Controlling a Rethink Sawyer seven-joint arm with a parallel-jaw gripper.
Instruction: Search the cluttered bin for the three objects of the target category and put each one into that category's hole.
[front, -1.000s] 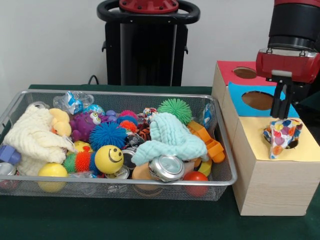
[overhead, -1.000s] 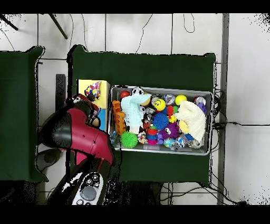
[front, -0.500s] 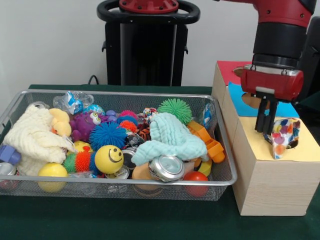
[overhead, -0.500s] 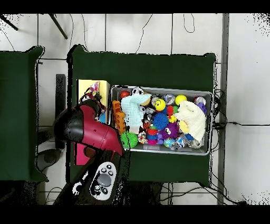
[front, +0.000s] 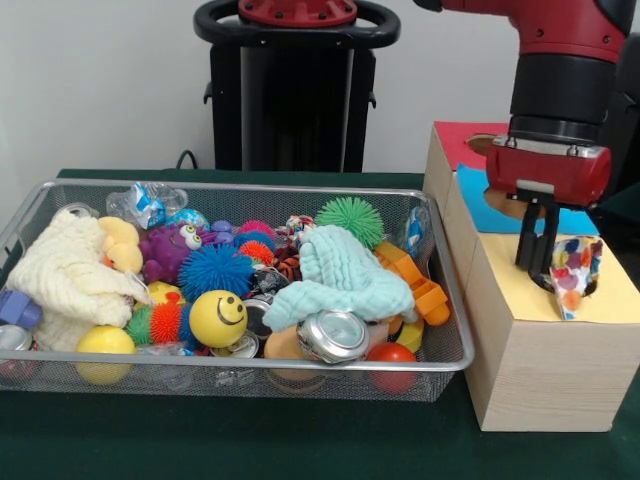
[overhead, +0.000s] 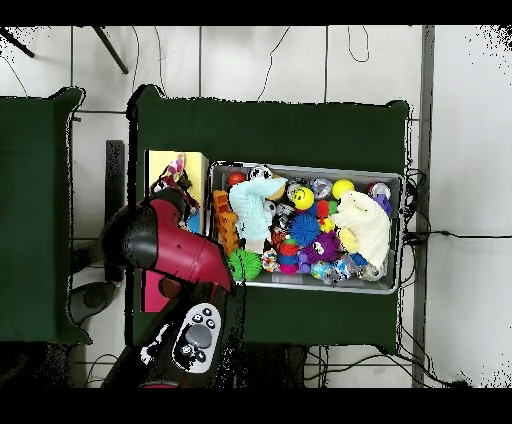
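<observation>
Drop-off step — the gripper (front: 537, 262), closed and empty, hovers beside the multicoloured spotted cloth (front: 573, 272) slumped over the yellow hole; next, nudge it in.

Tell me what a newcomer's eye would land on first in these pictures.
Probably the wire mesh bin crammed with bright toys, the yellow smiley ball near its front. Next, the red and black arm's gripper over the wooden box's yellow panel, beside a multicoloured spotted cloth standing there.
</observation>
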